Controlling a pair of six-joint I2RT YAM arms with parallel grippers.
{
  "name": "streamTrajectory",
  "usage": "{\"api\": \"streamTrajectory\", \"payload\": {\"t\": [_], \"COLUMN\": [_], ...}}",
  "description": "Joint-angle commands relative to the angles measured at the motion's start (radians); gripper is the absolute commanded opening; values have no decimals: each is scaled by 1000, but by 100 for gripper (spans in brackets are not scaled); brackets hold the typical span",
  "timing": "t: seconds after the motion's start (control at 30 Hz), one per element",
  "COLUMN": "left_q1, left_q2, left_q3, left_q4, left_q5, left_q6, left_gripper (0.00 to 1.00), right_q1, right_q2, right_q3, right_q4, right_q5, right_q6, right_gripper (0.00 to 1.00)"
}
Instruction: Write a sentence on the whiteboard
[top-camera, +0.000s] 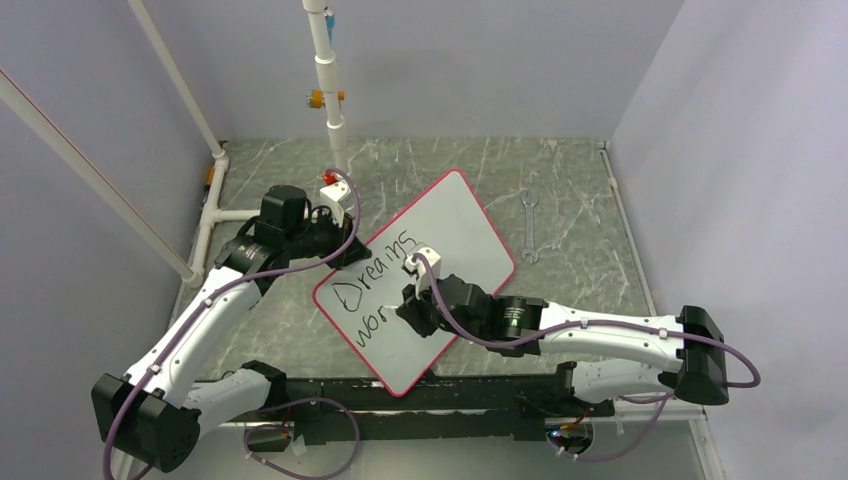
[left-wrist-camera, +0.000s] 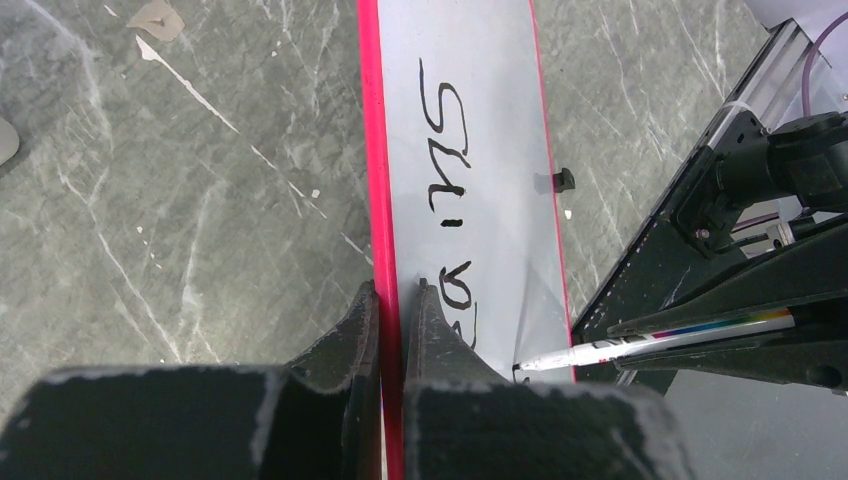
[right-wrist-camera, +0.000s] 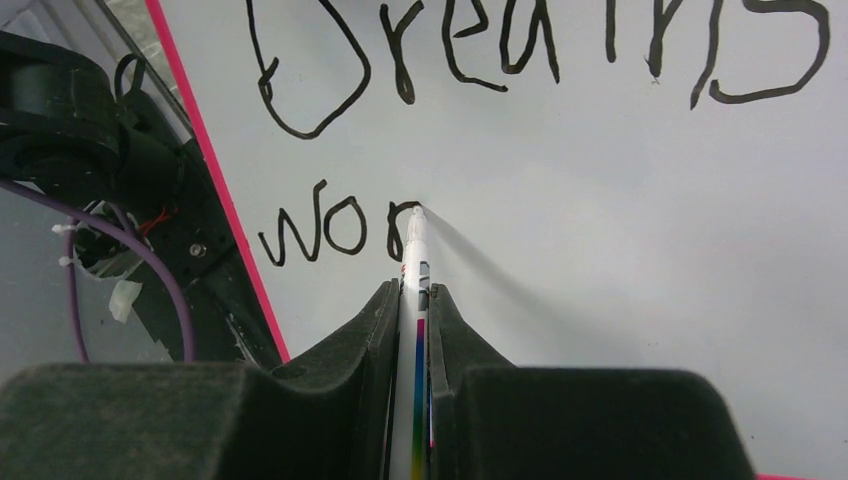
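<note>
right fingers (right-wrist-camera: 385, 305) pinch a white marker (right-wrist-camera: 414, 245) with a rainbow stripe, its tip touching the whiteboard (top-camera: 460, 215) at the r of "wor". the sentence (top-camera: 378, 268) reads "dreams", then "wor" below. whiteboard lies skewed on mid desk (top-camera: 590, 200), one corner near the arm bases. left fingers (left-wrist-camera: 428, 315) clamp its red rim beside "dreams". wrench (top-camera: 529, 228) lies farther right, apart from the whiteboard.

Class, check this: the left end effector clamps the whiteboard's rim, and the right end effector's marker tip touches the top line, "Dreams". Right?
No. The right wrist view shows the marker with its tip on the second line of the sentence, at "wor"; the rest stands.
</note>
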Motion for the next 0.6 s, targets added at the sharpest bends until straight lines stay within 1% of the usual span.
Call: {"api": "streamTrajectory", "payload": {"t": [0.0, 0.23, 0.57], "left_q1": [-8, -8, -7], "left_q2": [-29, -29, -26], "left_q3": [-11, -11, -11], "left_q4": [32, 32, 34], "left_q5": [-11, -11, -9], "left_q6": [102, 101, 101], "left_gripper": [0, 0, 0], "right_q1": [-8, -8, -15], "right_q2": [-19, -82, -67], "right_q3": [50, 32, 7], "right_q4": [-10, 25, 33], "right_q5": [33, 17, 25], "right_q6": [-8, -7, -2], "right_gripper": [0, 0, 0]}}
